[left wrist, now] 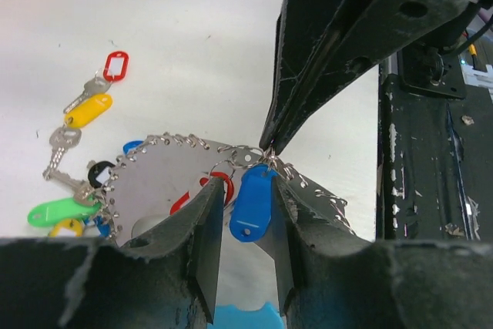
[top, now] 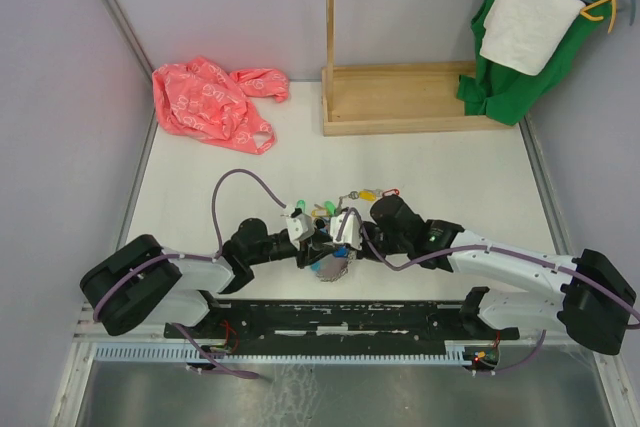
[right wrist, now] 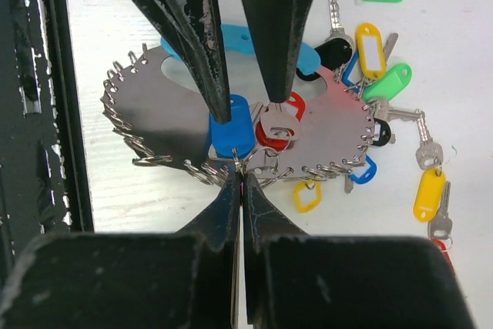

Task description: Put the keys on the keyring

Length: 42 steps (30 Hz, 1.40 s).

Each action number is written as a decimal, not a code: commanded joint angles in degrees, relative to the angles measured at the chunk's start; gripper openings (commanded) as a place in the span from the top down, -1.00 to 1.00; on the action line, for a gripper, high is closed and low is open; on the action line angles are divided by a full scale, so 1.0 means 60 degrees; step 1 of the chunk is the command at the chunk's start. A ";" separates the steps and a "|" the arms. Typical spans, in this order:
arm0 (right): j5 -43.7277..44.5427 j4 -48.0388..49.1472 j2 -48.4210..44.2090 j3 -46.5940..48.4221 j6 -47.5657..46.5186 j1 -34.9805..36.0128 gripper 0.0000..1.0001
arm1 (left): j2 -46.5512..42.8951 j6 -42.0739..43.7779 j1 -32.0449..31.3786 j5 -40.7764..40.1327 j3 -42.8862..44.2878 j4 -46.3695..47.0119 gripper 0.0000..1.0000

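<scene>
On the worktop (left wrist: 192, 52), the right jaws pinch shut on a split ring (left wrist: 245, 156) at the keyring's (left wrist: 154, 182) rim. The left jaws stand part-open astride its blue tag (left wrist: 250, 204). More keys (left wrist: 86, 110) lie alongside.

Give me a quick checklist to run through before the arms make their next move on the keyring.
1. Grip: right gripper shut on the small ring at the keyring edge: ok.
2. Position: blue tag inside the left gripper: ok.
3. Hold: left gripper clamping the blue tag: cannot tell.
4. Threading: small ring already on the keyring: cannot tell.
5. Clearance: loose keys lying apart from both grippers: ok.
</scene>
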 commanded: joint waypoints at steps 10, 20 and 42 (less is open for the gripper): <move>-0.0319 0.0920 -0.0231 0.0018 -0.0871 0.0000 0.99 | 0.0908 0.1255 -0.0016 0.1730 0.0644 0.0827 0.24; -0.0348 0.0906 -0.0229 0.0020 -0.0756 -0.0003 0.99 | 0.1262 0.1298 -0.0012 0.1419 0.0980 0.0746 0.25; 0.0267 0.0526 -0.0359 -0.0013 -0.0353 -0.0109 0.72 | 0.1045 0.0583 -0.0002 0.0528 0.0982 0.0075 0.95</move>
